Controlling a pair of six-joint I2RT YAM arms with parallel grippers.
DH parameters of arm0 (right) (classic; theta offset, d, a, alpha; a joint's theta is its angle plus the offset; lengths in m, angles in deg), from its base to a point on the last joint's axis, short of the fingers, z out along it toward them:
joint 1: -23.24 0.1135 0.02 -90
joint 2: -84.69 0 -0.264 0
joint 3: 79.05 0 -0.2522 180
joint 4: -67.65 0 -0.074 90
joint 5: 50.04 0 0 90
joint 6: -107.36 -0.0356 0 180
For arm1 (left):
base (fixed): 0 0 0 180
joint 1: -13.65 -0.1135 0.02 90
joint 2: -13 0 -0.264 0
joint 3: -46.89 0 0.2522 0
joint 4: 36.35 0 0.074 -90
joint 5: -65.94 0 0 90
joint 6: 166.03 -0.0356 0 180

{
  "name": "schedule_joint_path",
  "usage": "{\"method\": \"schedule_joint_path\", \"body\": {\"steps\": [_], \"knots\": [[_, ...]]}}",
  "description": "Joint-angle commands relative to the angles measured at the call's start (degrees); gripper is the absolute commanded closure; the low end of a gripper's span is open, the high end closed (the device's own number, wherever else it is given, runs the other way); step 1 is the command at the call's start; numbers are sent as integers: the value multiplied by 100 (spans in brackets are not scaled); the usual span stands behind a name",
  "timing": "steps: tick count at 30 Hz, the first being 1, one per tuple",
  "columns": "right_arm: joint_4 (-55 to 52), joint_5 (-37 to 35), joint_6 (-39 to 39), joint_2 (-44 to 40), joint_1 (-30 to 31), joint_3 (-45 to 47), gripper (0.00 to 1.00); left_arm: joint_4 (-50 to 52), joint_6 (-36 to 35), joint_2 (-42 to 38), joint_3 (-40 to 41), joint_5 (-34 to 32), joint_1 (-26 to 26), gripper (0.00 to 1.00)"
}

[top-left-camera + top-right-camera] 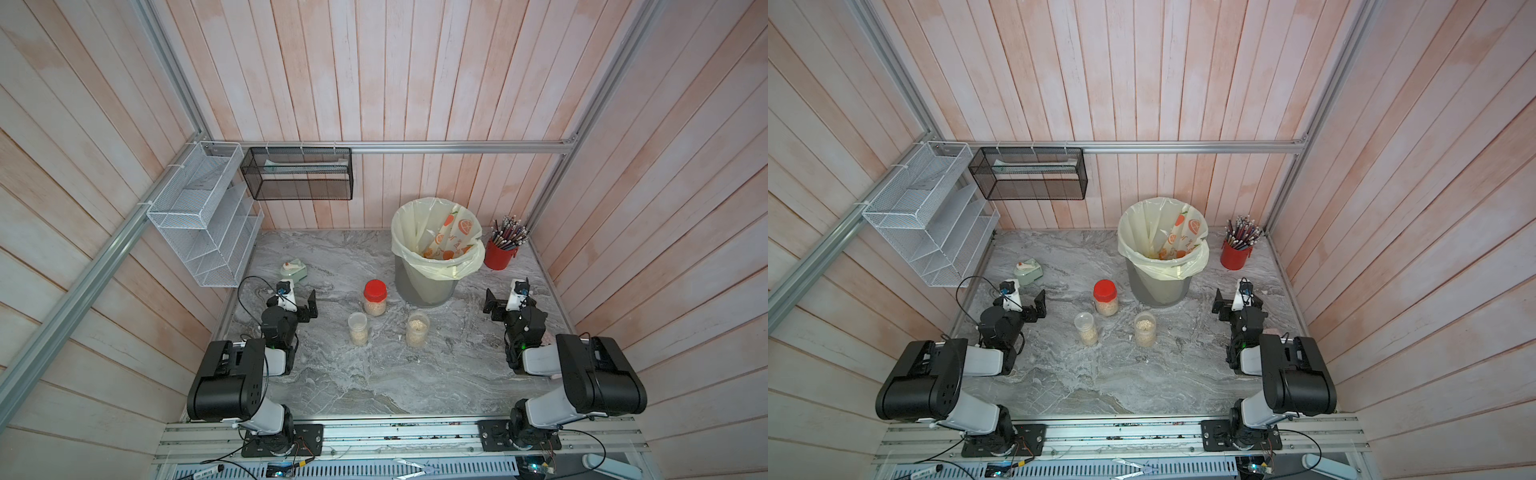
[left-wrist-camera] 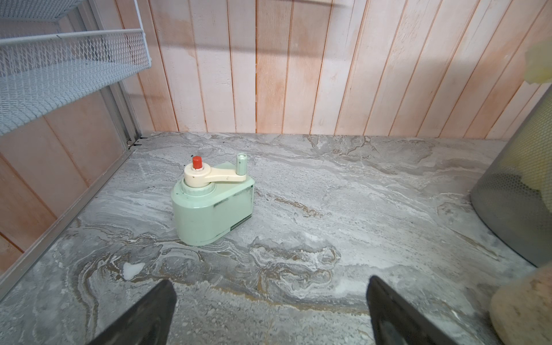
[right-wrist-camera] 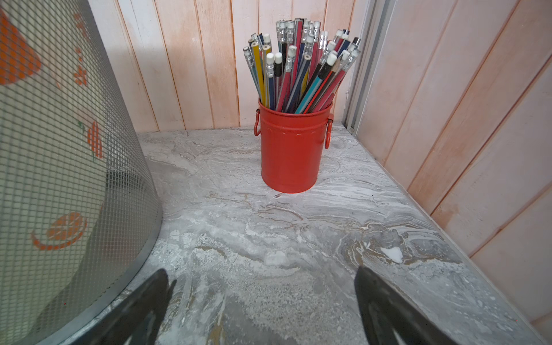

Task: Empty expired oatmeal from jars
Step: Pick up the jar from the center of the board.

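Pale beige oatmeal flakes point(image 1: 375, 308) part-fill three small clear plastic cylindrical jars, upright on the grey marbled worktop point(image 1: 374, 382) in front of the large grey mesh bin with a yellowish bag point(image 1: 417, 289). The red-lidded jar point(image 1: 375, 296) stands just beside the bin. The left clear jar point(image 1: 358, 328) and the right clear jar point(image 1: 417, 329) stand a little further from it, apart from each other. Left of the bin, the left hand point(image 2: 270, 283) is released, fingers spread, holding nothing. Right of the bin, the right hand point(image 3: 262, 272) is equally wide and empty, facing a red metal pencil cup point(image 3: 291, 152).

Pink plank walls point(image 1: 415, 83) w/ grey marble tabletop point(image 1: 374, 386).
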Motion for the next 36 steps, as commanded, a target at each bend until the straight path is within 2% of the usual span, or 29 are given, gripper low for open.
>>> {"method": "schedule_joint_path", "body": {"steps": [1, 32, 36], "knots": [[42, -34, 34, 34, -18, -109, 1, -125, 21, 54, -121, 25, -25, 0], [83, -26, 51, 17, -18, -83, 2, -198, -19, 32, -72, 122, -22, 0], [-351, -38, 49, -360, 6, -233, 2, -97, -113, -305, 27, 292, -7, 0]]}}
